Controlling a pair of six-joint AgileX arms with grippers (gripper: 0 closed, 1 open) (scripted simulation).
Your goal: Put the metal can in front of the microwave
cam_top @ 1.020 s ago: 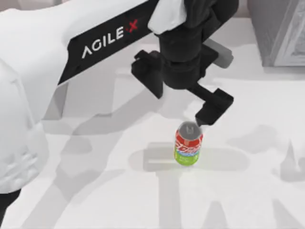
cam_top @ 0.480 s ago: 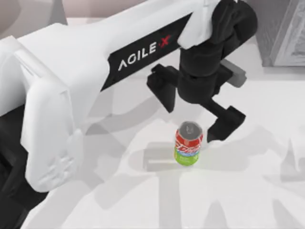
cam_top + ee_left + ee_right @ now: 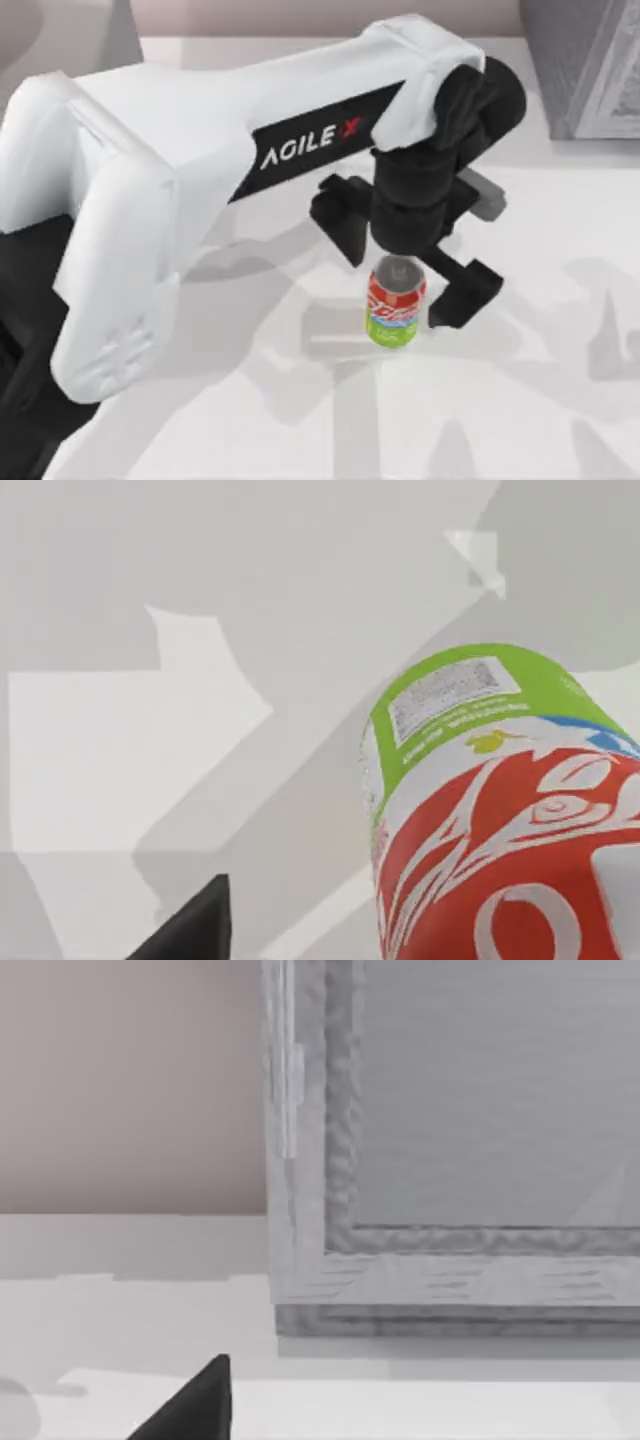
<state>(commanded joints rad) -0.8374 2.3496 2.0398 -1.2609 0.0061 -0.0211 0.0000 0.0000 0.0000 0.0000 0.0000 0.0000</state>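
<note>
L gripper (image 3: 400,275) sits wide open astride the metal can (image 3: 396,310), centre frame, upright on table (image 3: 520,400). Not gripped yet. Grey box (image 3: 580,70) upper right. Grasp, carry & placing all remain, imo.

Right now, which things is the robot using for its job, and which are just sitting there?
Part of the job:
- the metal can, standing upright on the table
- the left gripper, open, lowered around the can
- the grey box at the top view's right, probably the microwave

Just sitting there:
- nothing else I can make out
</note>
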